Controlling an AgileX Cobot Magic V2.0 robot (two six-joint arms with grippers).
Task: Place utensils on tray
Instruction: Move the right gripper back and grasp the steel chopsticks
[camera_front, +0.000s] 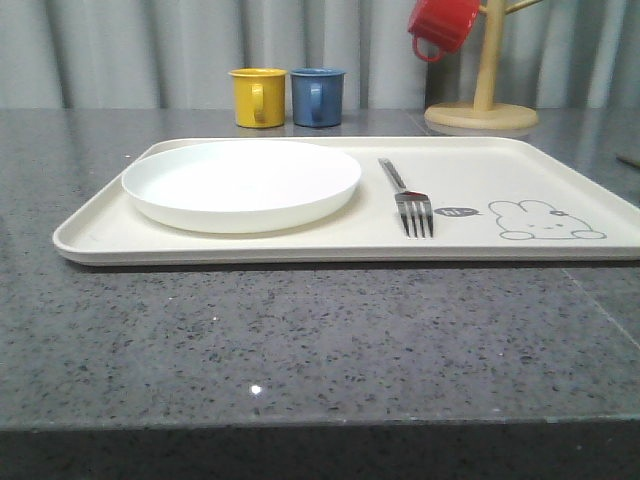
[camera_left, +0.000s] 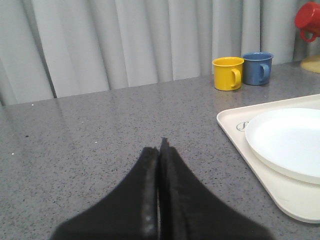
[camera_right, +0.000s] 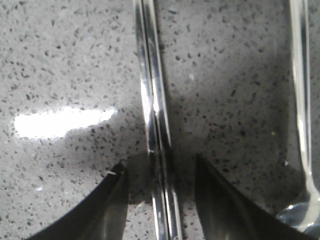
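Currently the cream tray (camera_front: 300, 245) lies flat on the speckled grey countertop (camera_front: 300, 350), its near rim set back from the counter's front edge with a broad bare strip of stone before it. On the tray's left half sits the white plate (camera_front: 240, 183), close to the left and far rims; just to its right, apart from it, lies the fork (camera_front: 407, 198), tines toward the camera, and further right is the printed rabbit drawing (camera_front: 545, 221). Behind the tray stand a yellow mug (camera_front: 258, 97) and a blue mug (camera_front: 317, 96), side by side, and a red mug (camera_front: 442, 24) hangs on a wooden mug tree (camera_front: 483, 95).

The left gripper (camera_left: 159, 150) has its fingers pressed together with nothing between them, over open counter well to the left of the tray's edge.

The right gripper (camera_right: 159, 172) has its fingers apart, straddling the pair of chopsticks (camera_right: 152, 100), which lie together on the stone; whether the pads touch them is hard to tell. Beside them lies what looks like the spoon (camera_right: 301, 100), its handle roughly parallel.
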